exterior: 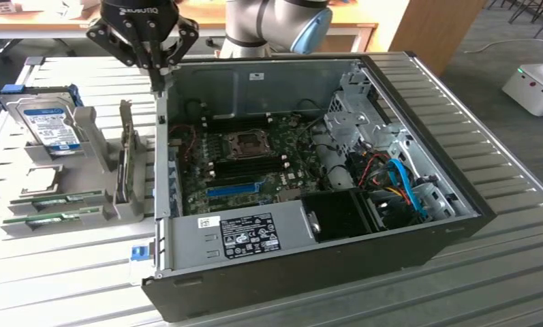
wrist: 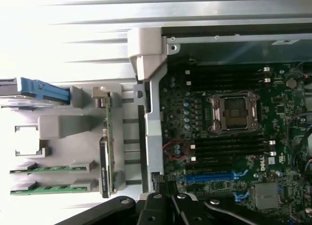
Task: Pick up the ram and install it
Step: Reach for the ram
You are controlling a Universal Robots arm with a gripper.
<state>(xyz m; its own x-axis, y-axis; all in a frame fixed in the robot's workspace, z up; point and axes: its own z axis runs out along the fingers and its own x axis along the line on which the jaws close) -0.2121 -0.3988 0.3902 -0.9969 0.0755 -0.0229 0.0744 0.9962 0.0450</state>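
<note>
Two ram sticks, thin green boards with dark chips, lie side by side in a grey holder at the exterior view's left: one (exterior: 60,201) (wrist: 51,167) and the other (exterior: 51,219) (wrist: 48,188). My gripper (exterior: 159,83) (wrist: 168,185) hangs high above the open computer case's left wall, near its back corner. Its black fingers are shut with nothing between them. The sticks lie well away from it, toward the front of the holder. Black memory slots (exterior: 246,167) (wrist: 229,148) sit empty on the motherboard, beside the CPU socket (exterior: 250,143) (wrist: 233,112).
The open case (exterior: 435,238) lies on a slatted metal table. The grey holder (exterior: 89,136) also carries a silver hard drive with a blue label (exterior: 48,126) and an upright card (exterior: 126,160). A long blue slot (exterior: 230,189) and coloured cables (exterior: 403,184) are inside the case.
</note>
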